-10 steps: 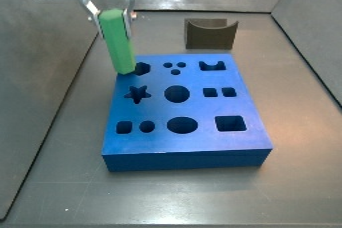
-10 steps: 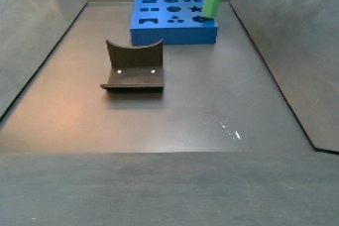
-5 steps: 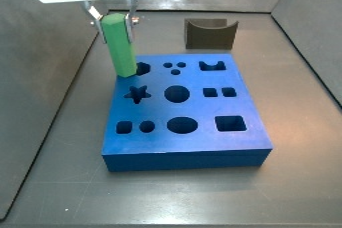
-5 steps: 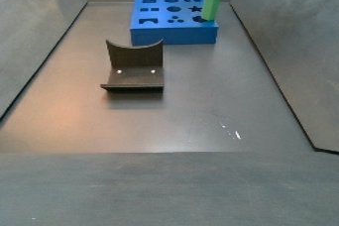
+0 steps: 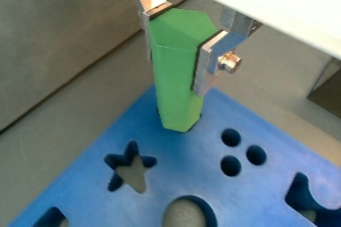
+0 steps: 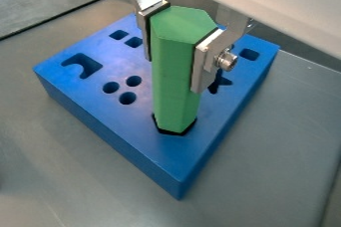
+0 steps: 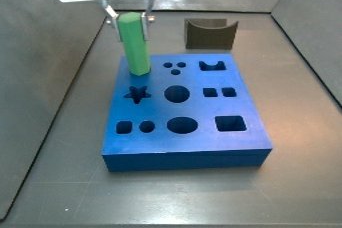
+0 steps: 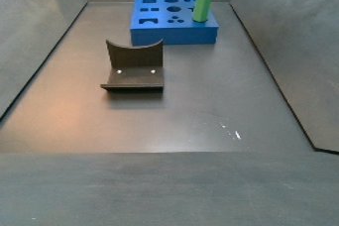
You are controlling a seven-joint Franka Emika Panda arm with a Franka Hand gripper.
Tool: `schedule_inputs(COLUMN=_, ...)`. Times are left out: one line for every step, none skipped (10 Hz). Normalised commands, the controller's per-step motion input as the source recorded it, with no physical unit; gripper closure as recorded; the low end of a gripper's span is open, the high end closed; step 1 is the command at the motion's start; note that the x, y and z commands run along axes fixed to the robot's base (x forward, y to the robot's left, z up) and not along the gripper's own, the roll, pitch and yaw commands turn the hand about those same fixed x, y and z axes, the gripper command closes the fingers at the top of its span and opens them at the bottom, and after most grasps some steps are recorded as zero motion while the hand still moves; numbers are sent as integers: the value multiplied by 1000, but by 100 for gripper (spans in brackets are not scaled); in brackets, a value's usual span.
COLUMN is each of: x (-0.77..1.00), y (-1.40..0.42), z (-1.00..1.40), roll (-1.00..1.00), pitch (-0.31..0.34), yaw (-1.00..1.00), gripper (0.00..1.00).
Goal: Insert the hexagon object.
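The hexagon object is a long bright green peg. It stands upright between my gripper's fingers. In both wrist views the silver fingers press on its upper sides, with the gripper shut on it. Its lower end meets a hole in a corner of the blue board, seen in a wrist view; how deep it sits I cannot tell. The board also shows in a side view with the peg on it.
The board has several other shaped holes, among them a star and a large round one. A dark grey curved-top block stands behind the board and shows in a side view. Grey walls enclose the floor.
The gripper has carried the peg a little sideways, from the board's edge onto the corner hole. The peg stays upright in the grip.
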Motion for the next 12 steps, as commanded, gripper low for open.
schedule_inputs(x=271, y=0, z=-457, roll=0, pitch=0, yaw=-117, gripper=100)
schedule_inputs(x=149, y=0, z=-406, roll=0, pitch=-3, yaw=-83, gripper=100)
schedule_inputs(x=0, y=63, z=-346, roll=156, pitch=0, yaw=0, gripper=100)
schedule_inputs(x=-211, y=143, z=-286, roll=163, pitch=0, yaw=0, gripper=100)
schedule_inputs(x=-334, y=149, z=-294, roll=116, pitch=0, yaw=0, gripper=100)
schedule_inputs(x=-349, y=137, z=-271, roll=136, pitch=1, yaw=0, gripper=100)
schedule_inputs(x=-257, y=91, z=-291, roll=129, pitch=4, yaw=0, gripper=100)
schedule_inputs(x=-11, y=3, z=-380, roll=79, pitch=0, yaw=0, gripper=100)
schedule_inputs(x=171, y=0, z=-440, roll=77, pitch=0, yaw=0, gripper=100)
schedule_inputs(x=291, y=0, z=-446, roll=113, pitch=10, yaw=-34, gripper=100)
schedule_inputs(x=246, y=0, z=-503, roll=134, pitch=0, yaw=-89, gripper=100)
schedule_inputs(x=194, y=0, z=-540, roll=149, pitch=0, yaw=-129, gripper=100)
